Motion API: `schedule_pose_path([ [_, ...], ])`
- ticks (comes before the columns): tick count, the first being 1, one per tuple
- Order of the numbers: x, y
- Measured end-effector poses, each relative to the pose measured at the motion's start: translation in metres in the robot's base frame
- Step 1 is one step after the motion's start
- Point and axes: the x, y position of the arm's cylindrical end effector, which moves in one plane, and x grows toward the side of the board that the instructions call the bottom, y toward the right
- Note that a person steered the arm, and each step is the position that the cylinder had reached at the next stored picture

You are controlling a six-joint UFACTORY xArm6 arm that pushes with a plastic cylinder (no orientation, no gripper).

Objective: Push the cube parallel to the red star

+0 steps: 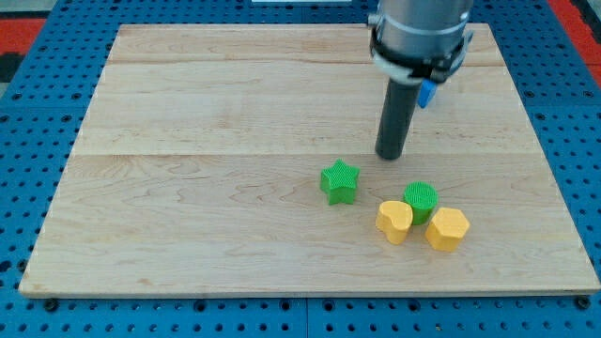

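Note:
My tip point(390, 155) rests on the wooden board point(188, 188), right of centre. A small part of a blue block point(426, 92) shows behind the arm, above and to the right of the tip; its shape cannot be made out. A green star point(340, 181) lies just below and left of the tip, apart from it. No red star shows in this view.
A green cylinder point(422, 200), a yellow heart-like block point(394, 222) and a yellow hexagon-like block point(447, 229) cluster together below and right of the tip. The board sits on a blue perforated base point(28, 113).

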Motion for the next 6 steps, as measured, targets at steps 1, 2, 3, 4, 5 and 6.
schedule_pose_path([
  [1, -0.024, 0.113],
  [2, -0.122, 0.164],
  [3, -0.225, 0.162],
  [4, -0.234, 0.144],
  [5, -0.221, 0.060],
  [6, -0.188, -0.023],
])
